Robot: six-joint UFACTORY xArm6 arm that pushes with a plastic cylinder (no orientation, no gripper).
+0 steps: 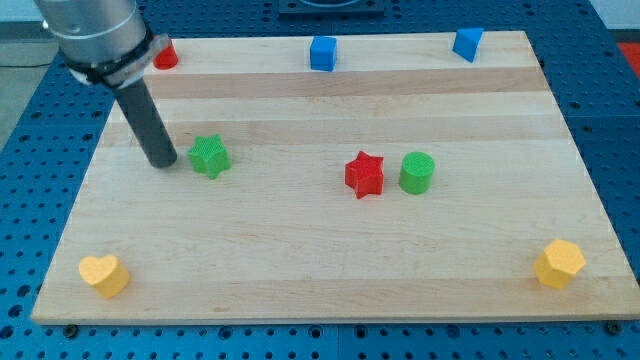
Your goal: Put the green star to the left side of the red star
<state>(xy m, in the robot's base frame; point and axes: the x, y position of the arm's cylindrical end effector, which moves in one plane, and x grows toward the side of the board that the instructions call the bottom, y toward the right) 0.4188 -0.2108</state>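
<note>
The green star lies on the wooden board at the view's left of centre. The red star lies near the board's middle, well to the right of the green star. My tip rests on the board just to the left of the green star, a small gap apart from it. The dark rod rises from the tip toward the view's top left.
A green cylinder stands right next to the red star on its right. Two blue blocks and a red block sit along the top edge. A yellow heart and a yellow hexagon sit at the bottom corners.
</note>
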